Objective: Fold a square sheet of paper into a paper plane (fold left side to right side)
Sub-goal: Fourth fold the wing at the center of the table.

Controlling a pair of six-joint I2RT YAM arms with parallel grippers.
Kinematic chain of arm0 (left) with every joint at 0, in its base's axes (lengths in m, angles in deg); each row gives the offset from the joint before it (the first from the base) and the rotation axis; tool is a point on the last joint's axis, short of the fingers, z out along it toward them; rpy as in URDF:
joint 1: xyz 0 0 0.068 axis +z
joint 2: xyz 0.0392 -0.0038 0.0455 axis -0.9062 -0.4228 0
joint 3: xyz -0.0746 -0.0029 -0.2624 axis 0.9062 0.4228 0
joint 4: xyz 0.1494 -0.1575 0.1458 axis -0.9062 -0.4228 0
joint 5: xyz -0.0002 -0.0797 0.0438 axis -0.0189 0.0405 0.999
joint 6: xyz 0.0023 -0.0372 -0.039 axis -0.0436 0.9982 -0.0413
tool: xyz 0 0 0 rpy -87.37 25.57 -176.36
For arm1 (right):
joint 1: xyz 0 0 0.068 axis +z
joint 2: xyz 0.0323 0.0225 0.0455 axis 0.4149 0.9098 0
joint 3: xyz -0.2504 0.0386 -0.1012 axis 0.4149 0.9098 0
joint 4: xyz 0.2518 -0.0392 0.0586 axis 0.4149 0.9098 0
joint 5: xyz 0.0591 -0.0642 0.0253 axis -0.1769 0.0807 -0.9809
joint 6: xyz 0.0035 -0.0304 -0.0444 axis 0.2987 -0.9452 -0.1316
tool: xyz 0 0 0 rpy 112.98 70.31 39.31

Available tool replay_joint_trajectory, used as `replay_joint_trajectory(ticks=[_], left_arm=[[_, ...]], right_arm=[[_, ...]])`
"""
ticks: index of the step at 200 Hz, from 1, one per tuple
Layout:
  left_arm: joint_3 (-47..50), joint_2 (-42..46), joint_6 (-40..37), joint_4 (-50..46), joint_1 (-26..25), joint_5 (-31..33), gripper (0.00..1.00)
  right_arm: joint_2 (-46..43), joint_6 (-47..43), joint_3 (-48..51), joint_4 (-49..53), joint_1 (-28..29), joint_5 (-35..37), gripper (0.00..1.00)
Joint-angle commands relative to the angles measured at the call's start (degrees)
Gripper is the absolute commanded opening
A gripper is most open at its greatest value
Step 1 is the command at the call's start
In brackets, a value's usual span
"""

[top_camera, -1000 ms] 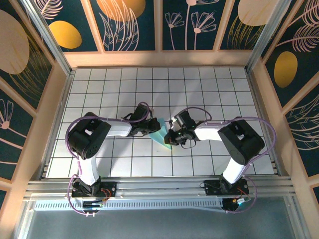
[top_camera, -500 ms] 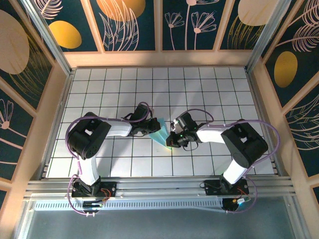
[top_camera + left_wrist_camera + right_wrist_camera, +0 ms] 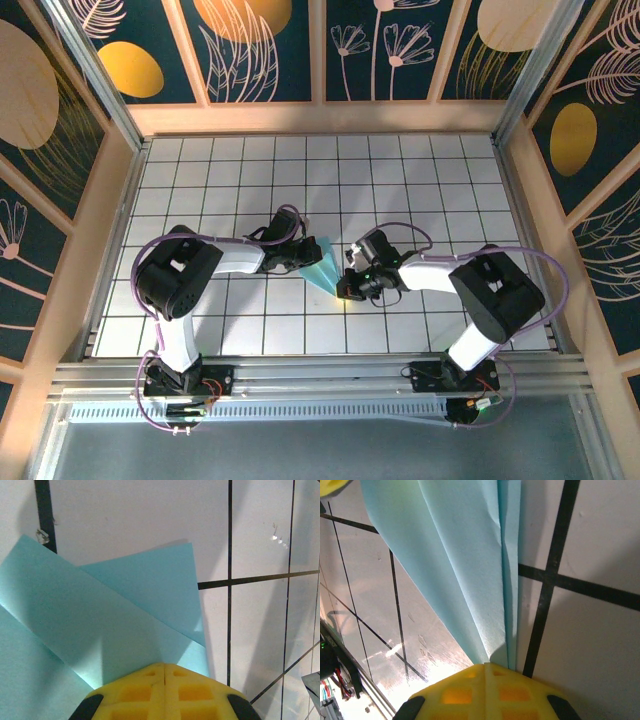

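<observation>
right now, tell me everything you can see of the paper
The paper is thin, light cyan, folded into a narrow wedge with overlapping layers and sharp creases, lying on the tiled table. The shut left pincer sits on its wide end, the shut right pincer at its narrow tip.

A: On your left wrist view, the paper (image 3: 100, 615) runs off the left and bottom edges.
B: And your left pincer (image 3: 164, 669) covers its near part.
A: On the right wrist, its top is cut off and its tip is lost under your right pincer (image 3: 485, 668).
B: From above, you can't read the folds: too small.
</observation>
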Motion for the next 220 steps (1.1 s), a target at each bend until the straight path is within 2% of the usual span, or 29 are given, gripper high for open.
replay_joint_trajectory(ticks=[1,104,141,156,171,189,220], left_arm=[[0.2,-2.9,-1.3,-5.2,0.4,5.8,0.00],[0.2,-2.8,-1.4,-5.0,0.4,5.5,0.00],[-0.5,-1.8,-0.8,-2.0,0.4,1.4,0.00],[-1.8,-0.7,-0.8,-1.4,0.4,-0.5,0.00],[-3.6,0.7,-1.2,-1.3,0.4,-1.7,0.07],[-5.5,2.7,-2.0,-2.1,0.7,-2.5,0.13],[-5.5,8.3,-2.5,-3.8,2.9,0.2,0.26]], right_arm=[[-0.3,-0.1,2.6,9.2,1.0,1.0,0.00],[-3.3,1.4,4.8,9.4,1.0,1.2,0.00],[-8.6,-0.5,1.5,10.4,0.2,1.4,0.00],[-11.2,-1.8,0.0,9.6,-1.4,1.0,0.11],[-12.7,-3.4,-0.6,7.7,-3.5,1.0,0.21],[-12.0,-5.9,-1.0,4.2,-5.5,1.0,0.29],[-6.3,-10.2,-4.0,-1.2,-6.2,-0.8,0.33]])
